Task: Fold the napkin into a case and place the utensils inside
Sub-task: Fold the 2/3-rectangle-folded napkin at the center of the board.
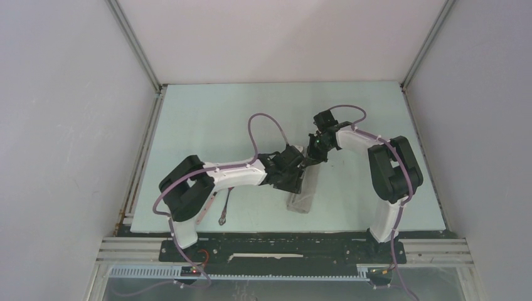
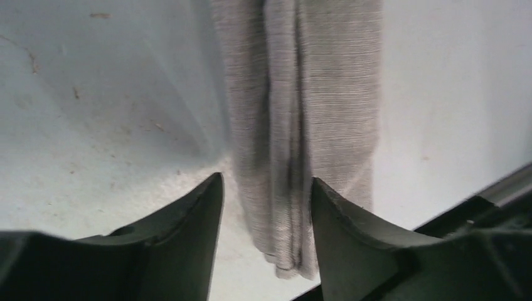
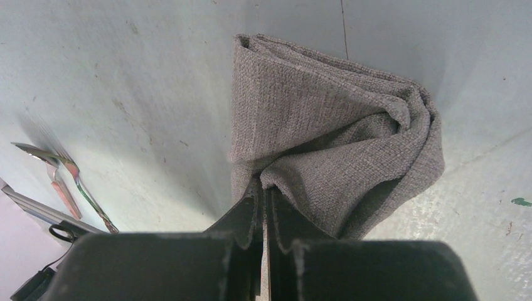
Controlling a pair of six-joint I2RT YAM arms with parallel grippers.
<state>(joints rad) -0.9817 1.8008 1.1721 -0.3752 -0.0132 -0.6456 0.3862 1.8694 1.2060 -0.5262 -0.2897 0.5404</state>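
Now the napkin (image 1: 302, 197), folded narrow, lies near the middle of the desk's (image 1: 207, 113) front edge. Left jaws stand open astride it; right jaws are closed, pinching a fold. The utensils (image 1: 224, 208) lie toward the front-left corner.

The left arm (image 1: 233, 174) and right arm (image 1: 390, 168) bend inward, so the wrists come close together. The left claw (image 2: 266, 179) has its fingers apart. The right claw (image 3: 263, 191) is pressed together, pinching an edge of the napkin (image 3: 326, 125).
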